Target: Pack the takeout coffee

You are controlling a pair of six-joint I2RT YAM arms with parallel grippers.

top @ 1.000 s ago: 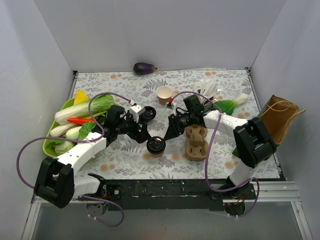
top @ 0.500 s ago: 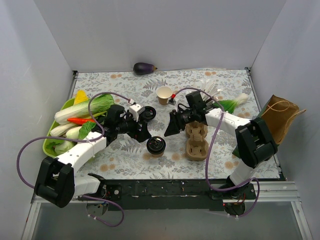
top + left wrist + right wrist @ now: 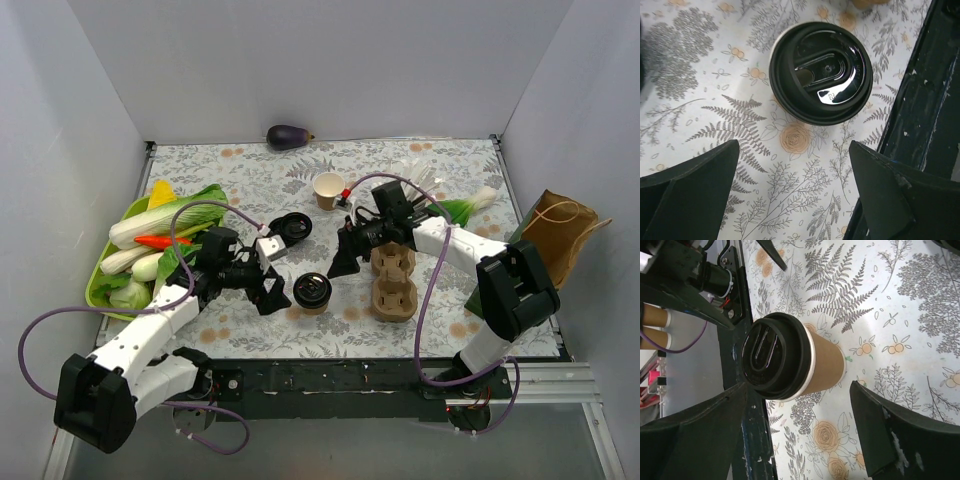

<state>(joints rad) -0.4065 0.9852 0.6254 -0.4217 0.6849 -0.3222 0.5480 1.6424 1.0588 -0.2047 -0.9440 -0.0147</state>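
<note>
1. The takeout coffee (image 3: 312,291) is shown upright on the table (image 3: 450,305) with its black lid on. It is gripped by nothing and stands between the tips of the two claws.
2. The left gripper (image 3: 268,291) is seen with its fingers spread wide and empty. In its wrist view the cup (image 3: 821,71) lies just ahead of the opening, not yet between the pads. This is judged to be a lined-up approach for a side grasp.
3. The right gripper (image 3: 340,264) is likewise spread and empty, with the cup (image 3: 790,357) just ahead of its fingertips. The cup is judged to be free for the other claw.
4. The pulp cup carriers (image 3: 393,298) are found just beside the right claw, on the side away from the cup. They are judged the likely place for packing.
5. Against the frame a second earlier, the cup is unmoved. The left claw has been brought from beside the loose lids (image 3: 291,226) to the cup. The right claw's jaws have been widened.
</note>
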